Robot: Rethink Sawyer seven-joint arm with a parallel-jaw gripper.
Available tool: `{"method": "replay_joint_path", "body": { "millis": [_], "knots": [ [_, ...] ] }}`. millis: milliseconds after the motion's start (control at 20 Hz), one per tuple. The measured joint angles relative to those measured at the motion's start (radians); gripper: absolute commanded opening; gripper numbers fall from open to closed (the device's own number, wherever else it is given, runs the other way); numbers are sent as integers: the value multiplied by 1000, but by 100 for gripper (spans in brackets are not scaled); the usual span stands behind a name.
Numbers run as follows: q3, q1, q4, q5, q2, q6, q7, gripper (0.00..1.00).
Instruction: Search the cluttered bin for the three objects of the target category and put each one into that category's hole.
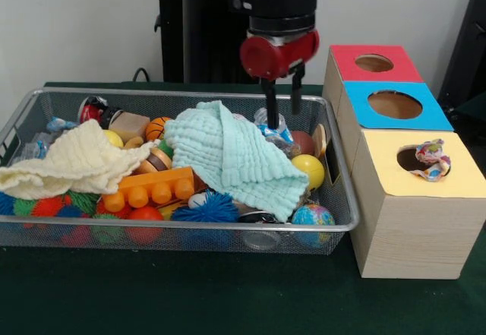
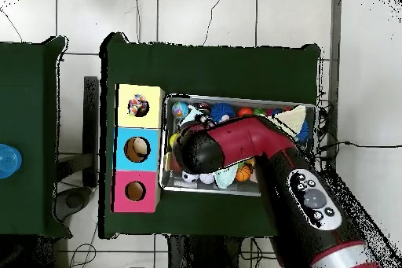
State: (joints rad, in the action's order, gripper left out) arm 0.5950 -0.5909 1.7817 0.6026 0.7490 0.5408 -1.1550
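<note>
I am hovering my gripper (image 1: 282, 111), fingers apart, over a clear plastic bottle (image 1: 272, 131) at the back of the bin (image 1: 190, 232). It looks light and thin-walled, best gripped across its body. The mint cloth (image 1: 228, 156) and yellow ball (image 1: 309, 170) are crowding it; a spotted fabric piece (image 1: 430, 160) is sitting in the yellow box's hole (image 1: 414, 160).

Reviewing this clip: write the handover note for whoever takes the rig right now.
Tool: open, empty, hanging over the far right of the wire bin, just above a clear plastic bottle beside the mint-green cloth.
Done: one spotted fabric piece sits in the yellow box's hole, partly sticking out.
Left: find the other two pieces; they are not visible, probably buried under clutter.
</note>
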Motion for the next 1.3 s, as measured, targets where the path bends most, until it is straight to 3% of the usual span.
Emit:
{"method": "replay_joint_path", "body": {
  "millis": [400, 1300],
  "knots": [
    [-53, 42, 0, 0, -38, -46, 0, 100],
    [-161, 20, 0, 0, -23, -46, 0, 100]
  ]
}}
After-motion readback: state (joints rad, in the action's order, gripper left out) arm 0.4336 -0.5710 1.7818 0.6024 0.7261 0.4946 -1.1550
